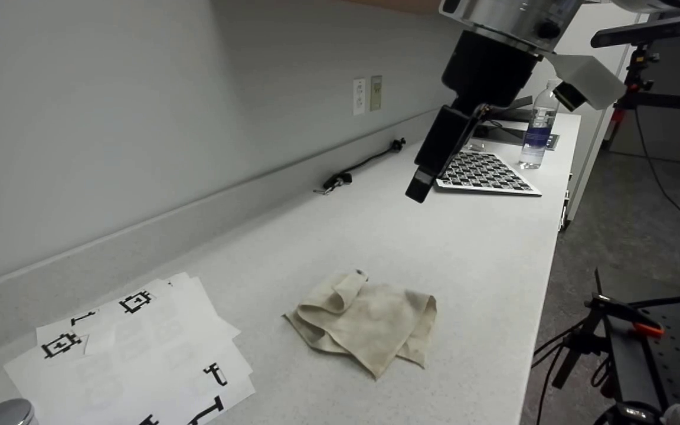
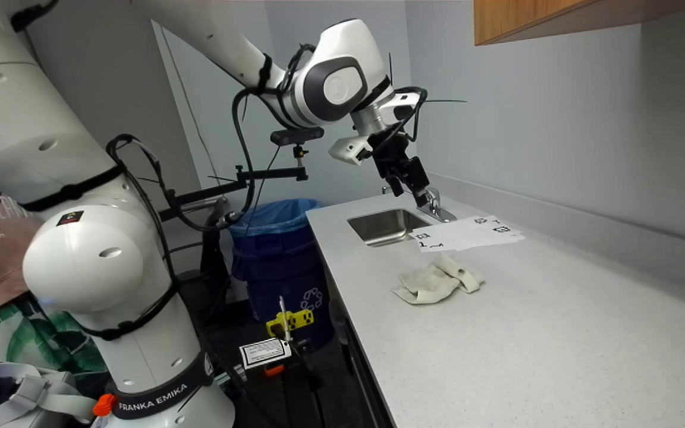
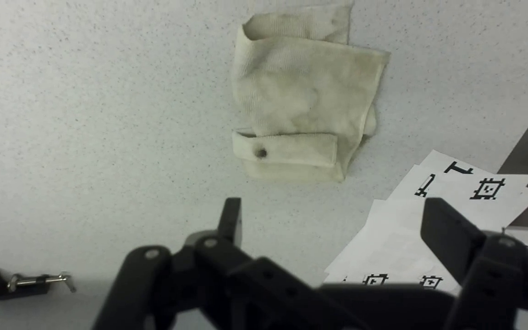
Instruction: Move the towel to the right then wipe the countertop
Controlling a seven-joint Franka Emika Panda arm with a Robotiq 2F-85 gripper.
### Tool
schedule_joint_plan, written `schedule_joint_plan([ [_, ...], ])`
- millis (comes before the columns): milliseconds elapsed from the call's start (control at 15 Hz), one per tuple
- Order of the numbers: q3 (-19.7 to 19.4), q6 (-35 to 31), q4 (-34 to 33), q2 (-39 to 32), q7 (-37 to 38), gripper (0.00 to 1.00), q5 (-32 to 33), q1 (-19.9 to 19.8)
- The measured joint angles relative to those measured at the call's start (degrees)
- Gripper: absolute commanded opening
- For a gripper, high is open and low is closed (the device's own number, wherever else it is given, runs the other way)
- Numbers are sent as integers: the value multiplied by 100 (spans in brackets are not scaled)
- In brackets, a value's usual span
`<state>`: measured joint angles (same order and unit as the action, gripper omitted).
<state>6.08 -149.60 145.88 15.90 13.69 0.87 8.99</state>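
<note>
A crumpled beige towel (image 1: 375, 321) with folded corners lies on the white speckled countertop (image 1: 470, 248). The towel also shows in an exterior view (image 2: 431, 282) and at the top middle of the wrist view (image 3: 310, 87). One folded flap of it has a dark spot. My black gripper (image 3: 332, 204) is open and empty, with its two fingers wide apart. In both exterior views the gripper (image 1: 418, 186) (image 2: 409, 196) hangs in the air above the counter, pointing down at a tilt. It is apart from the towel.
Printed marker sheets (image 1: 133, 348) lie beside the towel, near a sink (image 2: 385, 229) and faucet (image 2: 434, 208). A clamp with a cable (image 1: 337, 180) lies by the wall. A checkered board (image 1: 484, 171) and water bottle (image 1: 538, 130) stand farther along. A wooden cabinet (image 2: 527, 21) hangs above.
</note>
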Motion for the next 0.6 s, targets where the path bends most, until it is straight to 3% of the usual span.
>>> schedule_joint_plan([
  [600,118,0,149,179,171,100,61,-74],
])
